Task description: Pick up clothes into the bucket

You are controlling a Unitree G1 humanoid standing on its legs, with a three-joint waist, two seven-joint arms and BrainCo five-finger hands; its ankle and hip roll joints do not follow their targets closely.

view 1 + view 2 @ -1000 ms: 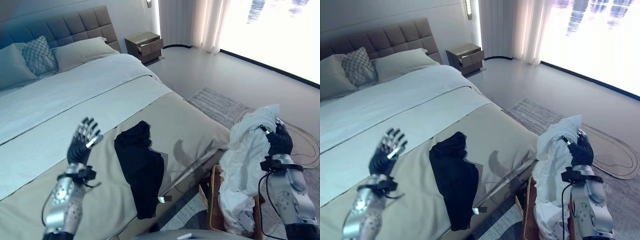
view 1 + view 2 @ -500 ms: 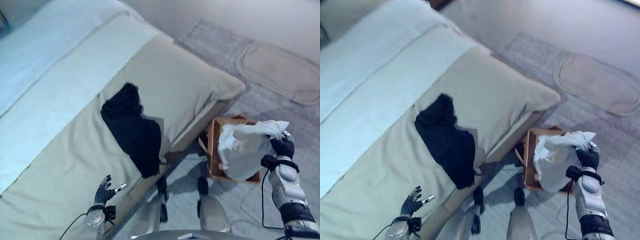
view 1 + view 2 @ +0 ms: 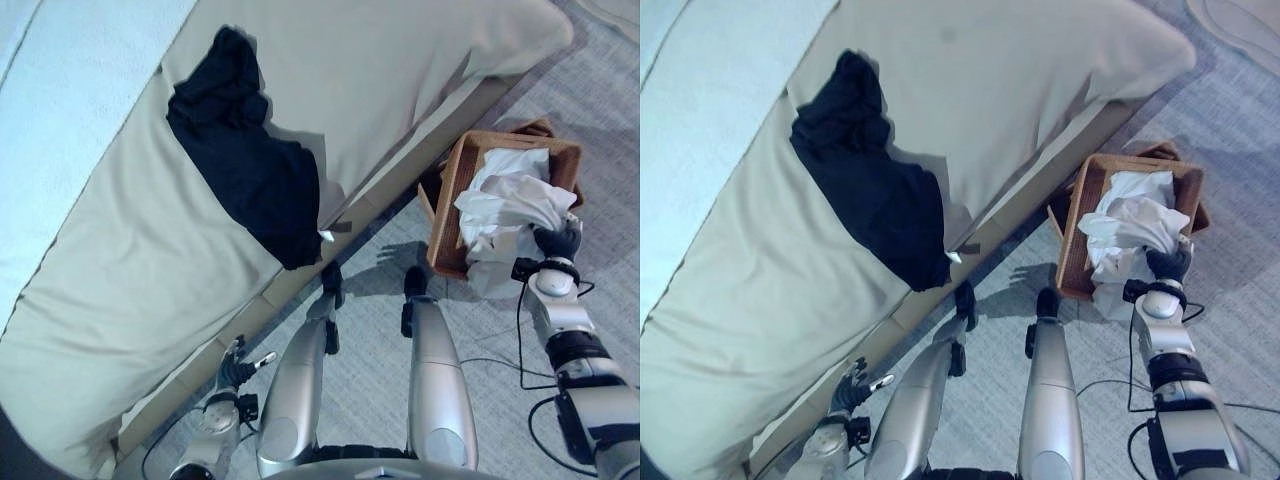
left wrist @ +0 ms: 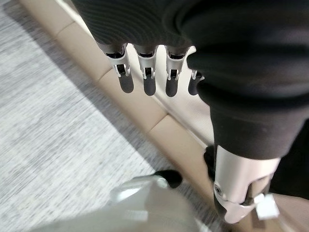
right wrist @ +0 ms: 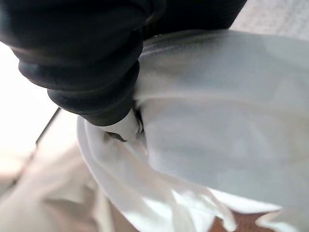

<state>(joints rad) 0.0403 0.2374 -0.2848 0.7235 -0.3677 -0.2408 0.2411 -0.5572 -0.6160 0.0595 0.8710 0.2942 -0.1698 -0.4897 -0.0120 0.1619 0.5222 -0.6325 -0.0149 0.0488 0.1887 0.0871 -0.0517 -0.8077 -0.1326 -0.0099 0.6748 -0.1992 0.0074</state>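
Note:
A black garment [image 3: 245, 165] lies spread on the beige bed cover, one end hanging over the bed's edge. A brown wicker basket [image 3: 449, 205] stands on the floor by the bed's corner. A white garment [image 3: 505, 200] lies bunched in it and spills over its near rim. My right hand [image 3: 557, 240] is at that near rim, shut on a gathered fold of the white garment [image 5: 217, 121]. My left hand [image 3: 237, 362] hangs low beside the bed base, open, its fingers [image 4: 147, 82] straight and holding nothing.
The bed [image 3: 400, 80] takes up the upper left, with a pale blue sheet [image 3: 50, 100] further in. Its padded base [image 4: 120, 104] runs close past my left hand. Grey carpet [image 3: 490, 340] covers the floor around the basket.
The camera has tilted down towards the floor. My right hand has lowered the white garment from high up into the basket. My left hand has dropped from above the bed to beside its base.

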